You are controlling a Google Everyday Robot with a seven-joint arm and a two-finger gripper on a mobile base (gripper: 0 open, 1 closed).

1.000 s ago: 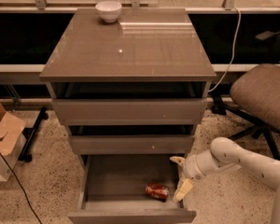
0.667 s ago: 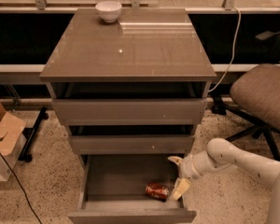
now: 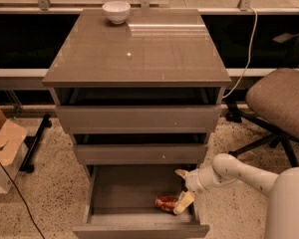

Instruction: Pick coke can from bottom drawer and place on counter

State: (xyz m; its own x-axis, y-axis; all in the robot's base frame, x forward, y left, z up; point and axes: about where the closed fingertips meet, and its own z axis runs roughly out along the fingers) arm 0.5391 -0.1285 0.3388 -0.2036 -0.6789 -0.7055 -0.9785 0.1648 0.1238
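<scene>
In the camera view, the cabinet stands in the middle and its bottom drawer [image 3: 122,190] is pulled out wide toward the camera. The coke can [image 3: 165,202] lies on its side on the drawer floor, in the right front part, close to the front wall. Its red body is dented and one silver end points to the left.

The gripper [image 3: 182,188] is inside the same drawer, at the right side wall, and the white arm [image 3: 241,172] reaches in from the right. Its two cream fingers stand apart: one fingertip is up near the back of the drawer and the other is down beside the can. The can is not between the fingers. It lies just to the left of the lower finger, and its right end meets that finger or is nearly touching it; I cannot tell which. Nothing is clamped.

The middle drawer [image 3: 139,153] and the top drawer [image 3: 138,118] are each a little open. The counter [image 3: 139,54] above is glossy and carries a white bowl [image 3: 116,11] at the back left. An office chair [image 3: 281,99] stands to the right of the cabinet, and a cardboard box [image 3: 5,139] is on the floor to the left.
</scene>
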